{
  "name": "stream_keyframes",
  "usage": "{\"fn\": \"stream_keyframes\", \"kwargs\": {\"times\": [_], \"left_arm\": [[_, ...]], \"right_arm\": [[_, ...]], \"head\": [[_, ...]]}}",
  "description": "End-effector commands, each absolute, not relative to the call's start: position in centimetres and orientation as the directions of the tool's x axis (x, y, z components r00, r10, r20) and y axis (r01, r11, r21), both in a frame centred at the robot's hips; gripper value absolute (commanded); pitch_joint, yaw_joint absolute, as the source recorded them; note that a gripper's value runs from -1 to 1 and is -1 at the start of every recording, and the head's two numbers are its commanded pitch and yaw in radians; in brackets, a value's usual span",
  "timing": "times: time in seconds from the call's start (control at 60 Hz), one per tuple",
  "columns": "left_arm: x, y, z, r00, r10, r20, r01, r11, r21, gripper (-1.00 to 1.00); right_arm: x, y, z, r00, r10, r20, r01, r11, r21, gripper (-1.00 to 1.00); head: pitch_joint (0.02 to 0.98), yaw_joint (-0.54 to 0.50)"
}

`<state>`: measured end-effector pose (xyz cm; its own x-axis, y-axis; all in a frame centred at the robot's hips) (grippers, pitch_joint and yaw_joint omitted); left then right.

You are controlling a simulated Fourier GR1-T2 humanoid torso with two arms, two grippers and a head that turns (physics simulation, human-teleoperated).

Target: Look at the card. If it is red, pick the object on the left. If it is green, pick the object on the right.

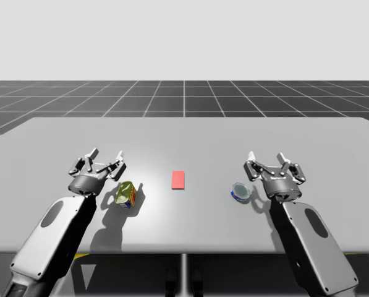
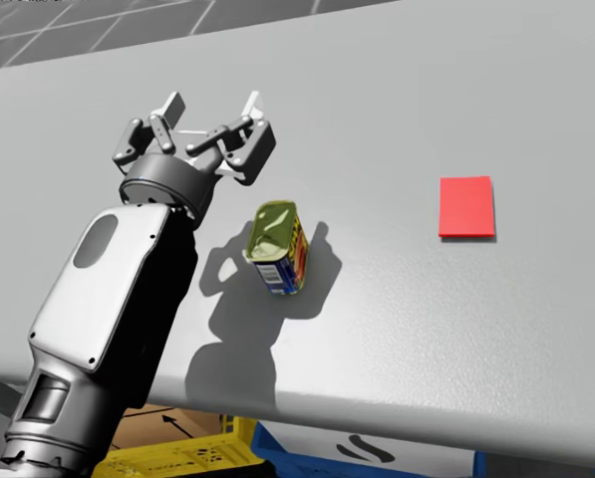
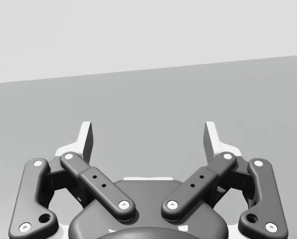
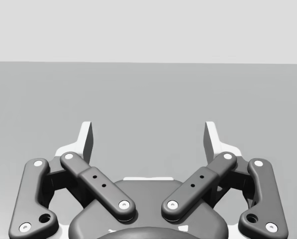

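Grey table [image 1: 190,139]: left jaws, right jaws wide open, holding nothing

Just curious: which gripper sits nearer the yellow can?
Left. My left gripper sits beside the yellow can; my right gripper is past the red card, by the blue can.
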<state>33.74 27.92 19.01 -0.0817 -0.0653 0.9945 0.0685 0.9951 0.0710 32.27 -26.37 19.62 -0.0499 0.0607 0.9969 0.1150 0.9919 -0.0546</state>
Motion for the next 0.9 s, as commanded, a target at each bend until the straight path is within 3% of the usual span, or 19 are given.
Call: {"fn": "stream_keyframes", "kwargs": {"times": [0.017, 0.383, 0.6, 0.7, 0.783, 0.9], "left_arm": [[33.6, 27.7, 19.2, -0.085, -0.061, 0.994, 0.076, 0.995, 0.068, -1.00], [31.8, 26.5, 19.7, -0.052, -0.066, 0.997, 0.124, 0.990, 0.072, -1.00], [26.8, 26.0, 22.1, -0.025, -0.075, 0.997, 0.192, 0.978, 0.079, -1.00], [24.2, 26.0, 22.1, 0.025, -0.082, 0.996, 0.214, 0.974, 0.075, -1.00], [21.7, 25.9, 21.5, 0.086, -0.067, 0.994, 0.231, 0.972, 0.045, -1.00], [18.9, 26.2, 20.1, 0.146, -0.086, 0.986, 0.246, 0.968, 0.048, -1.00]], "right_arm": [[32.3, -26.2, 19.5, -0.048, 0.062, 0.9969, 0.111, 0.992, -0.056, -1.00], [32.3, -26.2, 19.4, -0.046, 0.064, 0.9969, 0.113, 0.992, -0.059, -1.00], [32.3, -26.2, 19.3, -0.045, 0.067, 0.9968, 0.114, 0.992, -0.061, -1.00], [32.3, -26.2, 19.3, -0.044, 0.070, 0.9966, 0.115, 0.991, -0.065, -1.00], [32.3, -26.2, 19.3, -0.047, 0.073, 0.9962, 0.118, 0.991, -0.068, -1.00], [32.4, -26.3, 19.2, -0.053, 0.084, 0.9951, 0.121, 0.990, -0.077, -1.00]], "head": [[0.884, 0.38], [0.866, 0.35], [0.866, 0.36], [0.866, 0.36], [0.869, 0.36], [0.874, 0.36]]}}
